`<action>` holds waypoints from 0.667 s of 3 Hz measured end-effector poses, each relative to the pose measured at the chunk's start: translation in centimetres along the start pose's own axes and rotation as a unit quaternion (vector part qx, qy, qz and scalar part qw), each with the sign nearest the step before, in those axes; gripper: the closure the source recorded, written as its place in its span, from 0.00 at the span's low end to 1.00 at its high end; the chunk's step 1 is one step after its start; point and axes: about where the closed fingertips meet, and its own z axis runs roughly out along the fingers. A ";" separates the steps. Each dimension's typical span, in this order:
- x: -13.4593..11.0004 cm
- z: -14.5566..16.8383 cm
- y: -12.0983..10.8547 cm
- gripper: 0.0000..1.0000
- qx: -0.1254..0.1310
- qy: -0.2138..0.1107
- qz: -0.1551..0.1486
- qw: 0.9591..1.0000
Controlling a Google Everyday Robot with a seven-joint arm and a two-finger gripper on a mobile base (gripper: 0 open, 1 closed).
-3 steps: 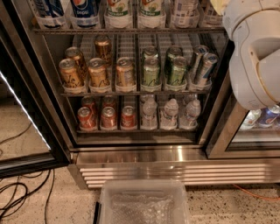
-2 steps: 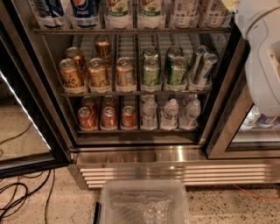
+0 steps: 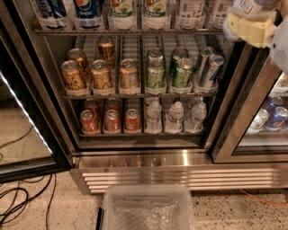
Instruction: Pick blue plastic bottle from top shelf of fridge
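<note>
Pepsi bottles (image 3: 67, 9) are standing at the left end of the top shelf (image 3: 130, 32) of the fridge (image 3: 148, 161). At the upper right, the gripper (image 3: 249, 29) is clasping the blue plastic bottle (image 3: 245, 5), holding it before the door frame (image 3: 234, 90).

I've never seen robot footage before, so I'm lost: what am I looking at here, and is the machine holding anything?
There is one camera, facing a drinks fridge. Its top shelf carries large bottles; the racks below carry cans and small water bottles. The white and yellow shape at top right is the robot's hand, called a gripper, level with that shelf's right end. It is holding a bottle. A clear bin sits on the floor in front.
</note>
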 end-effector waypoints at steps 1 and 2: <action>1.4 -1.0 9.4 1.00 -0.107 0.041 0.084 0.990; 0.1 -2.2 18.7 1.00 -0.216 0.068 0.138 0.964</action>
